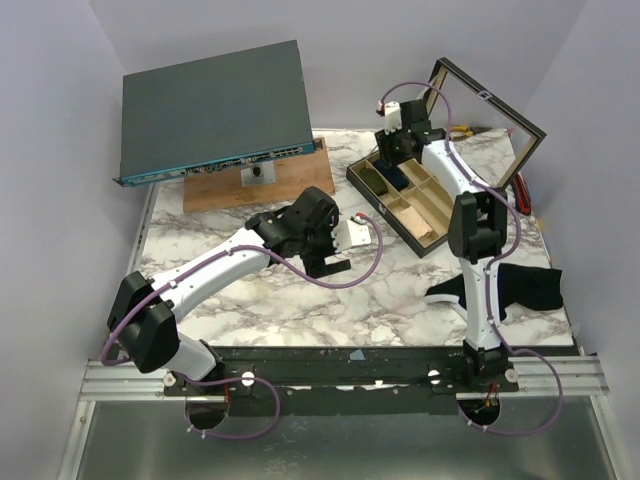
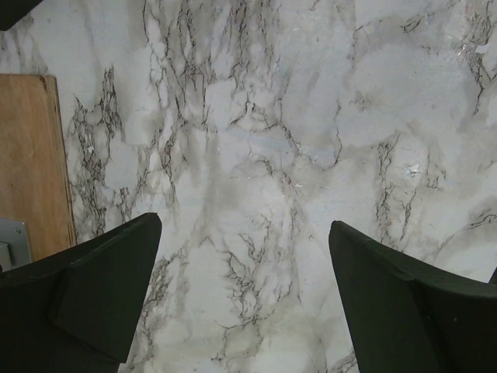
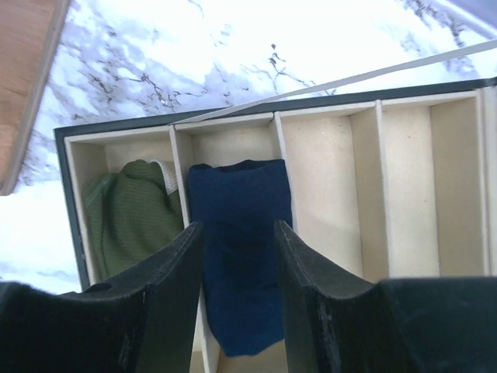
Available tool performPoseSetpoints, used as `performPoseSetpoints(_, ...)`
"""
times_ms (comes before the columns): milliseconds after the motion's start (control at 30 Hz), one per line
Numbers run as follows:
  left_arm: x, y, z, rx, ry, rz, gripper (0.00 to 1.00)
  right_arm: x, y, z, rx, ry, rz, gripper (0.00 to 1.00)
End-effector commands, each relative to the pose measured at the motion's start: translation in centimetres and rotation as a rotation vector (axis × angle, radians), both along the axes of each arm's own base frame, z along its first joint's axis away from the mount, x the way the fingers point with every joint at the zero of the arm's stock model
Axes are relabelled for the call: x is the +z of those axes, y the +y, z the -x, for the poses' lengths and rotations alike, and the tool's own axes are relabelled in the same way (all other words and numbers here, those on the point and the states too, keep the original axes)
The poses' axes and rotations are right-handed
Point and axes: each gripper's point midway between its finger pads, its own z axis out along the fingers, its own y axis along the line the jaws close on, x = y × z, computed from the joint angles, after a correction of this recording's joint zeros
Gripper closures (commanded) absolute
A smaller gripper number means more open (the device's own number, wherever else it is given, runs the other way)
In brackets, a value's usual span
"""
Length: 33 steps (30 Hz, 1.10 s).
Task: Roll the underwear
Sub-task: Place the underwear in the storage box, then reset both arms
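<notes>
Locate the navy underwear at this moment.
Right wrist view: the navy underwear lies in the second compartment from the left of the box, beside a green garment, below the right gripper.

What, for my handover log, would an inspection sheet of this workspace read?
Surface: marble table, bare under the left arm.
Job's things: navy underwear lies in a compartment of the divider box, beside a green garment.
Clutter: black cloth near the table's right edge; network switch on a wooden board.
Grippers: left gripper open over bare marble; right gripper open above the underwear.
Cables: purple cable loops out by the left wrist.
Surroundings: pale walls; nothing else seen.
</notes>
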Motion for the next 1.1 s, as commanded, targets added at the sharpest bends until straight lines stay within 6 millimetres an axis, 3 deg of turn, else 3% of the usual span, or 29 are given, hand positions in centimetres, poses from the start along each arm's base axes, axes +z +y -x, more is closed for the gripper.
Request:
performPoseSetpoints(0, 1.1, 0.6, -0.3, 0.028, -0.029, 0.011, 0.01, 5.9, 0.9, -0.3, 0.004, -0.135, -0.055, 0.55)
performPoseSetpoints(233, 2.6, 1.2, -1.4, 0.088, -0.053, 0.06, 0.01, 9.1, 0.0, 1.2, -0.034, -0.191, -0.066, 0.51)
performPoseSetpoints(567, 7.5, 3.9, -4.6, 0.291, -0.088, 0.291, 0.01, 14.8, -3.1, 6.2, -0.137, -0.291, -0.07, 0.41)
performPoseSetpoints(700, 8.4, 5.4, -5.5, 0.38, -0.081, 0.379, 0.01, 16.5, -4.4, 8.1, -0.184, -0.31, -0.097, 0.28)
performPoseSetpoints(933, 10.1, 8.7, -6.4, 0.51, -0.122, 0.516, 0.01, 17.8, -8.1, 11.1, -0.328, -0.369, -0.093, 0.11)
performPoseSetpoints(1067, 11.6, 10.6, -6.5, 0.567, -0.155, 0.597, 0.01, 17.3, -9.7, 12.9, -0.383, -0.362, -0.084, 0.0)
